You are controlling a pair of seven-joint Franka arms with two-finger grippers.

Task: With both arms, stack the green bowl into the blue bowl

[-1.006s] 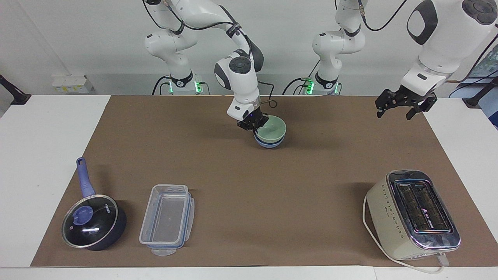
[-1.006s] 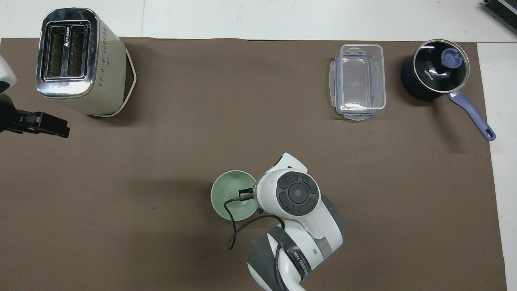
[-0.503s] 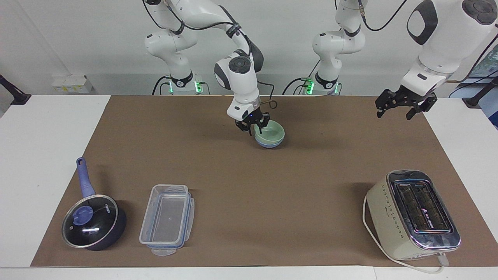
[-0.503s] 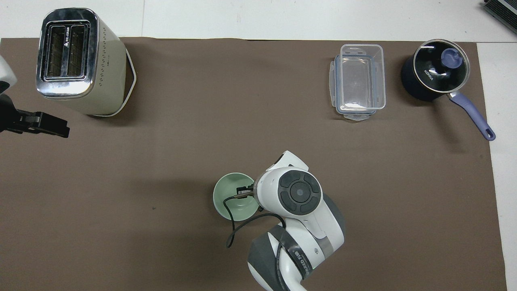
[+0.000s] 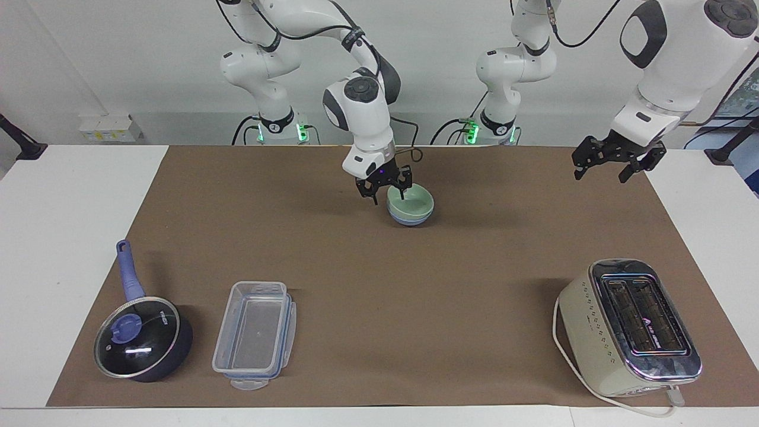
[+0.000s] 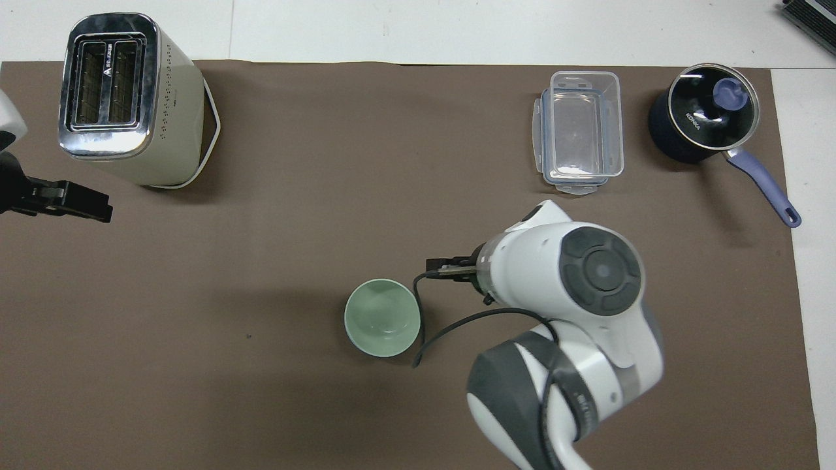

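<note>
The green bowl [image 5: 411, 200] [image 6: 382, 318] sits nested in the blue bowl [image 5: 409, 221] in the middle of the mat, near the robots. Only the blue bowl's lower wall shows in the facing view, and the overhead view hides it under the green one. My right gripper [image 5: 388, 194] hangs open well above the green bowl's rim, on the side toward the right arm's end, and holds nothing. In the overhead view its wrist covers none of it. My left gripper [image 5: 600, 176] [image 6: 78, 202] waits open in the air over the mat's edge at the left arm's end.
A cream toaster [image 5: 628, 326] [image 6: 124, 98] stands far from the robots at the left arm's end. A clear plastic container [image 5: 255, 335] [image 6: 581, 130] and a dark blue lidded saucepan [image 5: 142, 338] [image 6: 702, 121] lie far from the robots toward the right arm's end.
My right gripper has opened and let go of the green bowl, which settled level into the blue bowl. The gripper then rose and drew back toward the right arm's end. The left arm stayed still.
</note>
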